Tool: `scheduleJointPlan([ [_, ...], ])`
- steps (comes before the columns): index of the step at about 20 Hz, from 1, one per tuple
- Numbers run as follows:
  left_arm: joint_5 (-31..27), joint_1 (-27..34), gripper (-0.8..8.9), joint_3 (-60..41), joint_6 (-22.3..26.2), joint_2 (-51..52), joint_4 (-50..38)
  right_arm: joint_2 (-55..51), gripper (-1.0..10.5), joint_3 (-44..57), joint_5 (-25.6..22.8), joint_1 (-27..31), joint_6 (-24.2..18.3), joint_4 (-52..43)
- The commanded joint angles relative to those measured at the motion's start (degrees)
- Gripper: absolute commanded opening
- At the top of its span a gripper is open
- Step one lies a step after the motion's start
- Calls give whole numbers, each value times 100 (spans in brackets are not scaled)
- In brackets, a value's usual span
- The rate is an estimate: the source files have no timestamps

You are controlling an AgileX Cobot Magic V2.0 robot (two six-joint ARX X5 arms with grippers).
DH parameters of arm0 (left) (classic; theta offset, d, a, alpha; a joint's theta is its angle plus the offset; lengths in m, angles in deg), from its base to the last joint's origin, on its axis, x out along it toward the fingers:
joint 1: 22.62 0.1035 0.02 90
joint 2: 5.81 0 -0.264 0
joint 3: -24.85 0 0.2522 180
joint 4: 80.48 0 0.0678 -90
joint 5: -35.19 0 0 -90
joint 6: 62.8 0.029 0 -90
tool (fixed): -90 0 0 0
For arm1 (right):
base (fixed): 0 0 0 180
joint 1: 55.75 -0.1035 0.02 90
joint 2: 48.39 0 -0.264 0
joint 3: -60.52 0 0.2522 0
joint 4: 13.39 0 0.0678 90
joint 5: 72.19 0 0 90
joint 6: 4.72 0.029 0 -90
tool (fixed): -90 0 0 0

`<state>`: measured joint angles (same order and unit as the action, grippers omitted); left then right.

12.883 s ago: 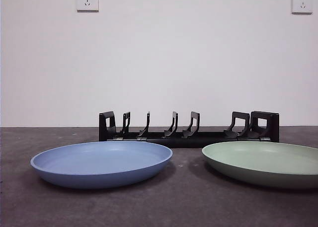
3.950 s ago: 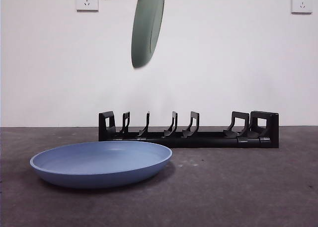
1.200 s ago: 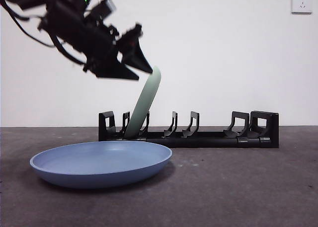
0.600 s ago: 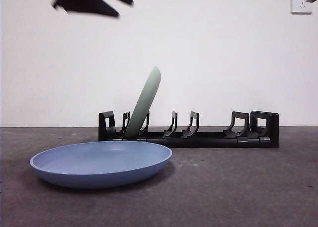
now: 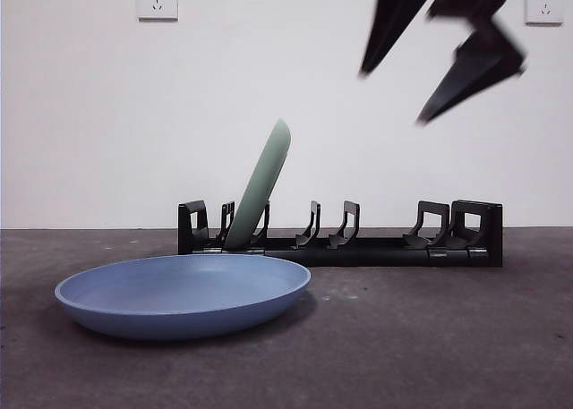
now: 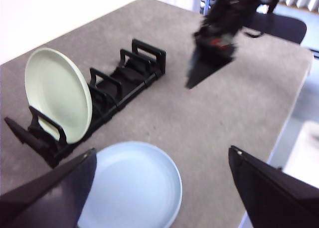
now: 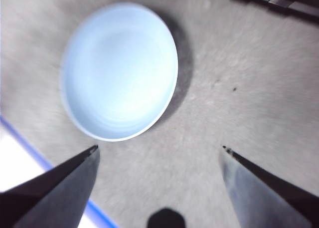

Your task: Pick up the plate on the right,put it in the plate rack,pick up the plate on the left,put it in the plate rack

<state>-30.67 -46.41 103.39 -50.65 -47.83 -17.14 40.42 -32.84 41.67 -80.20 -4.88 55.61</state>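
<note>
On the table (image 5: 430, 337), the green plate (image 5: 261, 183) already stands on edge in the plate rack (image 5: 340, 239), leaning between prongs near one end, so by my reading the first half of the job is done. What is left is the blue plate (image 5: 183, 293), lying flat on the table just in front of the rack, untouched. The right gripper (image 7: 159, 155) hangs high above the table with its jaws spread wide and nothing between them; its own camera looks down on the blue plate, which lies below and off to one side, well apart from the tips. The left gripper (image 6: 162, 163) is also raised, jaws wide and empty, with the rack, both plates and the other arm beneath it.
</note>
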Motion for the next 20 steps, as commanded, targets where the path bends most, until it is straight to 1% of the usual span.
scheduleJointPlan([
  [1,-4,-15,474,-39,494,214,417,555,406,79,-151,-310,223,-221],
  [3,-15,-15,474,-39,793,315,850,1049,406,79,-195,-560,361,-533],
  [7,-17,-15,474,-39,1126,323,1432,1620,406,79,-459,-811,560,-927],
  [11,-13,-125,474,-39,1169,328,1545,2004,406,79,-616,-938,623,-1163],
  [20,-15,-291,474,-39,1217,286,1530,2452,403,79,-636,-973,811,-1475],
])
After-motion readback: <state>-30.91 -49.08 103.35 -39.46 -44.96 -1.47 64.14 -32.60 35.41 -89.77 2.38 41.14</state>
